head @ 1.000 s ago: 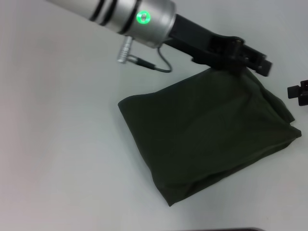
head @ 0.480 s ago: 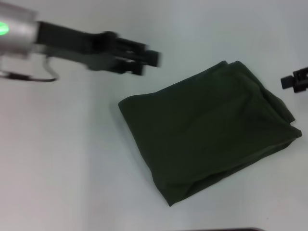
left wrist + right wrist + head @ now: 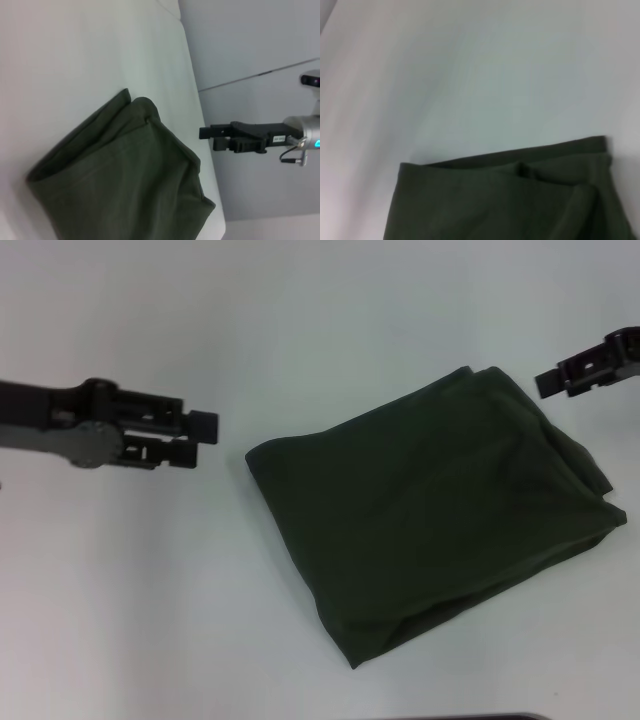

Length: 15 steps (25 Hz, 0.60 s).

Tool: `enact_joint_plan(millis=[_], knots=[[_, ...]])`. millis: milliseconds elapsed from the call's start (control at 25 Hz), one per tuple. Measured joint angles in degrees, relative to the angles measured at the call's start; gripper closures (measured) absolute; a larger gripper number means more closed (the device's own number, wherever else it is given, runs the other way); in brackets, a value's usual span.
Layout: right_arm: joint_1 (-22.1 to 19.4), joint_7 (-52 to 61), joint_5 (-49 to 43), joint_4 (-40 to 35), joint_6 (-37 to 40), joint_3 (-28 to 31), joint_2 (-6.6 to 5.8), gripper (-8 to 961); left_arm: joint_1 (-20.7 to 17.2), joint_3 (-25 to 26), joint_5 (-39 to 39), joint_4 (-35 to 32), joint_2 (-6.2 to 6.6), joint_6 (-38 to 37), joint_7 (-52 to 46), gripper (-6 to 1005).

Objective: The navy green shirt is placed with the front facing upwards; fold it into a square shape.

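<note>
The navy green shirt (image 3: 430,520) lies folded into a rough square on the white table, plain olive side up, with loose layered edges at its right side. The same shirt (image 3: 120,180) fills the lower part of the left wrist view, and its far edge (image 3: 510,200) shows in the right wrist view. My left gripper (image 3: 200,438) hovers open and empty to the left of the shirt, a short gap away from its left corner. My right gripper (image 3: 552,380) hangs just beyond the shirt's far right corner, touching nothing; the left wrist view shows it as well (image 3: 207,138).
The white table (image 3: 150,620) surrounds the shirt on all sides. In the left wrist view the table's edge (image 3: 192,90) runs close behind the shirt, with a grey wall beyond. A dark strip shows at the table's near edge (image 3: 470,717).
My left gripper swung away to the left from above the shirt's far corner. The corner stayed as it was. My right gripper rose slightly and came further into view.
</note>
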<state>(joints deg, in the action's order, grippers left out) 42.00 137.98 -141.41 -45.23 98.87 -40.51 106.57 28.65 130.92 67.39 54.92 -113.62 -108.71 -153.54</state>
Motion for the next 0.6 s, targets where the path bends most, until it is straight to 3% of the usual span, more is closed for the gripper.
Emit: enact_joint_plan(millis=[280,600], knots=[[-0.67,-0.12,-1.47,0.57,-1.08,-4.72,1.39,295,-1.44,5.03,0.29,-0.65,-0.08,-0.26,1.6,366],[-1.51,-3.65,-3.85,0.63,-2.61,-5.01,2.31,296,-1.18,5.79,0.15,-1.61,-0.66,0.31,2.25,366]])
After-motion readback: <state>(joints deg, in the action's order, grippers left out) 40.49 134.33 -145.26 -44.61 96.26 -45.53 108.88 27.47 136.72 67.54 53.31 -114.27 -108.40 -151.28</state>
